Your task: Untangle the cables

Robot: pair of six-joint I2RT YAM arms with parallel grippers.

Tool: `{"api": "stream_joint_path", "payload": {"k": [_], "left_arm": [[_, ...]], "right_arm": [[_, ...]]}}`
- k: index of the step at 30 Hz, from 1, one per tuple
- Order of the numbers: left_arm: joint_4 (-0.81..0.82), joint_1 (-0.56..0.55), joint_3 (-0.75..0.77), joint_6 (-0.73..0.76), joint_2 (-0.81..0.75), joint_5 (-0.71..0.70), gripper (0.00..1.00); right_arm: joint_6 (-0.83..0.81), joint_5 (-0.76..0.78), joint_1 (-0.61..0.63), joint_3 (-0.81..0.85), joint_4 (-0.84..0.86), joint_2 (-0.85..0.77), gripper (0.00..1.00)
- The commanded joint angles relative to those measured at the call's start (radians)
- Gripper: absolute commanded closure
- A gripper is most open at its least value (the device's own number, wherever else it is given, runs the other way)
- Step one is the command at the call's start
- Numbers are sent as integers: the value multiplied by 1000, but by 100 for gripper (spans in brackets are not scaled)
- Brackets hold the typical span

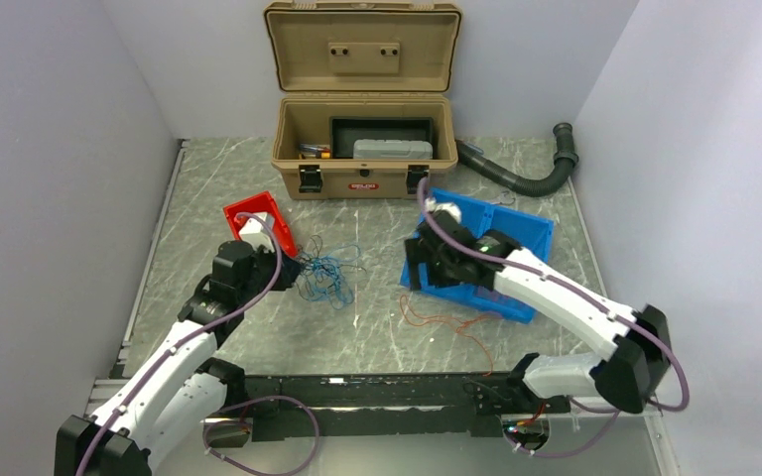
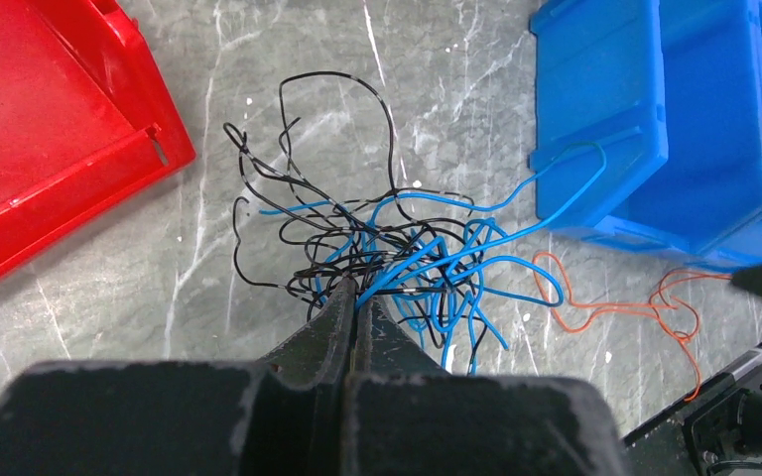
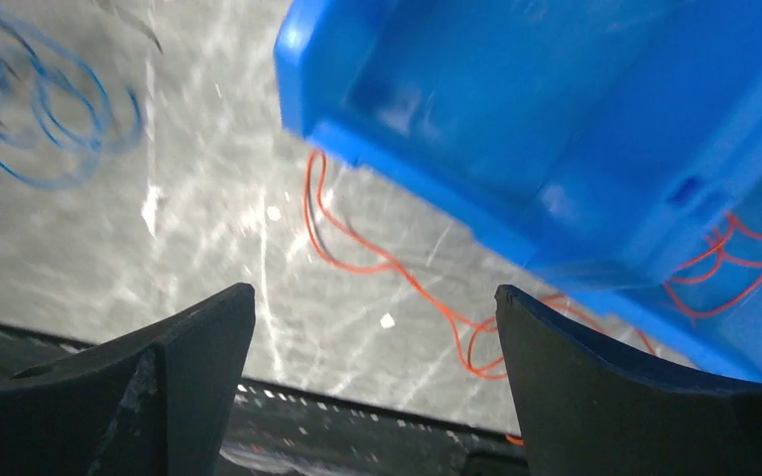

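A tangle of thin blue and black cables (image 1: 325, 276) lies on the marble table between the two bins; it also shows in the left wrist view (image 2: 397, 248). My left gripper (image 2: 362, 290) is shut on a blue strand at the near edge of the tangle; it shows in the top view (image 1: 293, 266). A loose orange cable (image 1: 446, 322) lies on the table by the blue bin (image 1: 516, 243) and shows in the right wrist view (image 3: 377, 263). More orange wire (image 3: 744, 263) lies inside the bin. My right gripper (image 3: 375, 307) is open and empty above the bin's near left corner (image 1: 419, 263).
A red bin (image 1: 258, 213) stands behind my left gripper. An open tan toolbox (image 1: 362, 149) sits at the back centre. A black corrugated hose (image 1: 521, 178) curves at the back right. A black rail (image 1: 377, 392) runs along the near table edge.
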Motion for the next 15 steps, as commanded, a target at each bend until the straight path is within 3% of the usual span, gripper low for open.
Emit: {"api": "stream_joint_path", "payload": {"k": [1,5,15], "left_arm": [[44,3,-3,9,-14,25,100],[41,2,-7,12,-20,21,100],[37,2,-4,20,-5,18,100]], "right_arm": [[1,30,122,-11,-140,85,6],[-51,-73,145,-90,-48,85,6],[-126,-66,127,-153,93,207,5]]}}
